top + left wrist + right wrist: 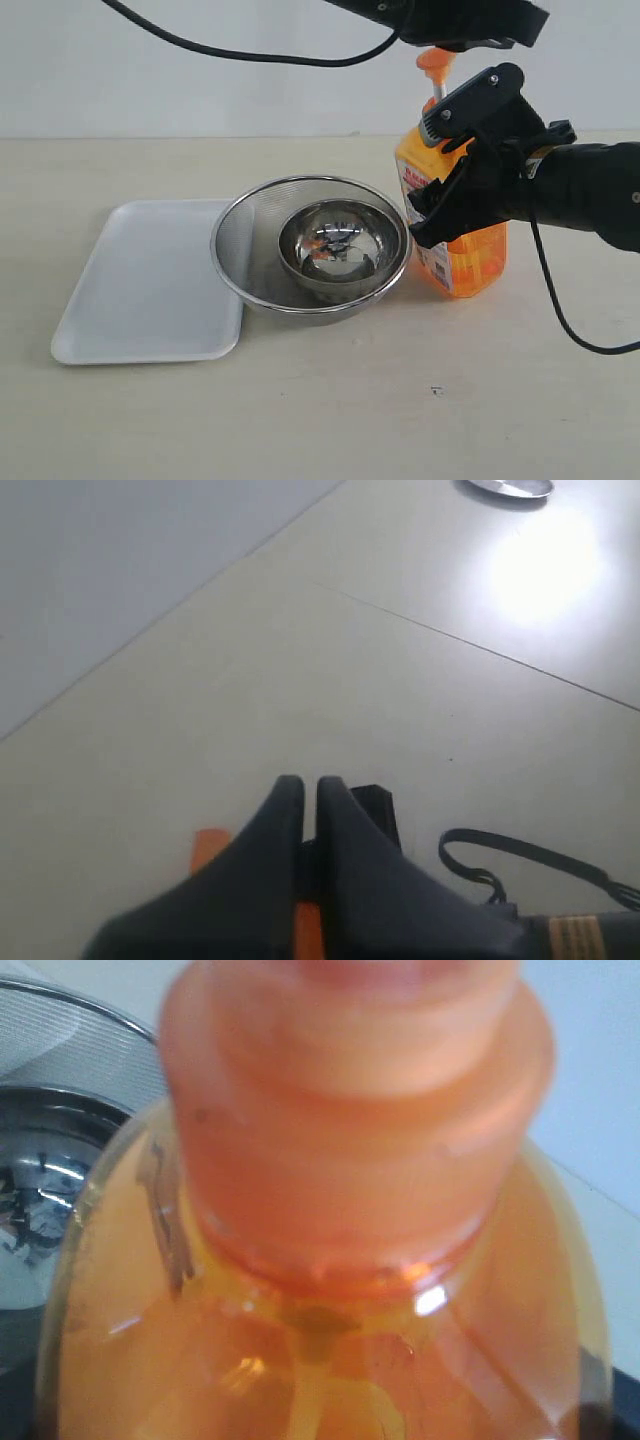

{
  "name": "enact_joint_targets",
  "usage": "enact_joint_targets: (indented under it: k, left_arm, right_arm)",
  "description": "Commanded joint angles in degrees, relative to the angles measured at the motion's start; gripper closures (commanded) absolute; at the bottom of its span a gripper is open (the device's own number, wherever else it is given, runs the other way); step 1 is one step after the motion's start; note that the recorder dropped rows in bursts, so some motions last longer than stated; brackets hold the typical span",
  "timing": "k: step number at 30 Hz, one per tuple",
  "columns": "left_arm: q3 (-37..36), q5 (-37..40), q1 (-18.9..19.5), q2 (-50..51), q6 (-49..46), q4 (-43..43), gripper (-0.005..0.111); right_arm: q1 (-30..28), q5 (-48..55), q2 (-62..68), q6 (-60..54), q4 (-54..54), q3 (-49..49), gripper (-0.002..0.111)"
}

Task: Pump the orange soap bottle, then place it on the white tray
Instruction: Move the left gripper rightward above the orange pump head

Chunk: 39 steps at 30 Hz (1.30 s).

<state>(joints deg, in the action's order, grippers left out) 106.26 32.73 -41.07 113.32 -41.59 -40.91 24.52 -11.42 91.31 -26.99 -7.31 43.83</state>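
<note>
The orange soap bottle (pixel 470 255) stands upright on the table to the right of the bowls, with its pump head (pixel 436 62) raised on its white stem. My right gripper (pixel 437 215) comes in from the right and is shut on the bottle's body, one finger across the label side. The bottle's neck and shoulder (pixel 340 1260) fill the right wrist view. My left gripper (pixel 303 786) is shut, with its fingers lying just over the pump head (pixel 210 846). The white tray (pixel 150 285) lies flat at the left with nothing on it.
A round steel mesh bowl (pixel 232 250) holding a smaller shiny steel bowl (pixel 335 250) sits between the tray and the bottle, overlapping the tray's right edge. A black cable (pixel 560 310) trails from the right arm over the table.
</note>
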Motion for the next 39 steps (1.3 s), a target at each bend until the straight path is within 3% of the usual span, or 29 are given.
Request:
enact_joint_targets:
  k: [1, 15, 30, 39]
  left_arm:
    - [1.33, -1.23, -0.13, 0.09, 2.35, 2.03, 0.102]
    - [7.51, 3.14, -0.13, 4.66, 7.82, 7.13, 0.102]
    - [10.52, 4.99, -0.13, 5.04, 24.37, 27.97, 0.102]
    - [11.07, 6.95, -0.13, 5.04, 25.30, 30.11, 0.102]
  right_arm:
    - [0.07, 2.69, 0.24, 0.08, 0.40, -0.34, 0.108]
    - [0.07, 2.26, 0.24, 0.62, 0.40, -0.34, 0.108]
    - [0.07, 2.08, 0.24, 0.76, 0.40, -0.34, 0.108]
    - [0.07, 2.18, 0.24, 0.76, 0.40, -0.34, 0.108]
